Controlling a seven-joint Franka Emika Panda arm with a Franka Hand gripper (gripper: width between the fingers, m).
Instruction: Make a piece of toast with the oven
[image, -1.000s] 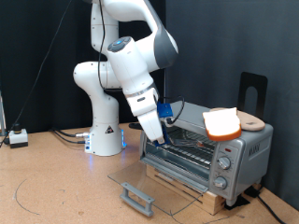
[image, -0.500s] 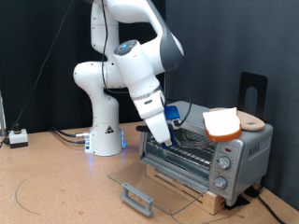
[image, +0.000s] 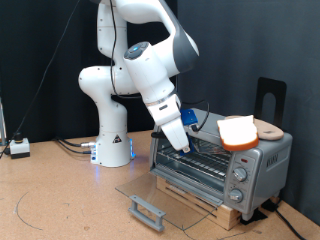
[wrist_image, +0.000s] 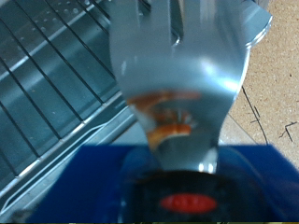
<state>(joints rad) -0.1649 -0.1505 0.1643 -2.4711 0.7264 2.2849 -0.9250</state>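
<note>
The oven (image: 256, 166) stands at the exterior view's right with its glass door (image: 165, 193) folded down flat and the bar handle (image: 146, 212) in front. The piece of toast (image: 238, 131) lies on top of the oven, partly on a round wood board (image: 270, 130). My gripper (image: 186, 146) hangs at the oven's open mouth, just above the wire rack (image: 207, 156), tilted towards it. In the wrist view the gripper (wrist_image: 174, 21) is partly open, holding a metal spatula, with the wire rack (wrist_image: 47, 65) right beside it.
A black stand (image: 271, 95) rises behind the oven. The oven sits on a low wooden base (image: 200, 200). A small white box (image: 18, 148) and cables (image: 70, 145) lie on the brown table at the exterior view's left. The robot's base (image: 112, 140) stands behind.
My gripper has moved to the exterior view's right, closer to the oven's open mouth. Toast, board and door have not moved.
</note>
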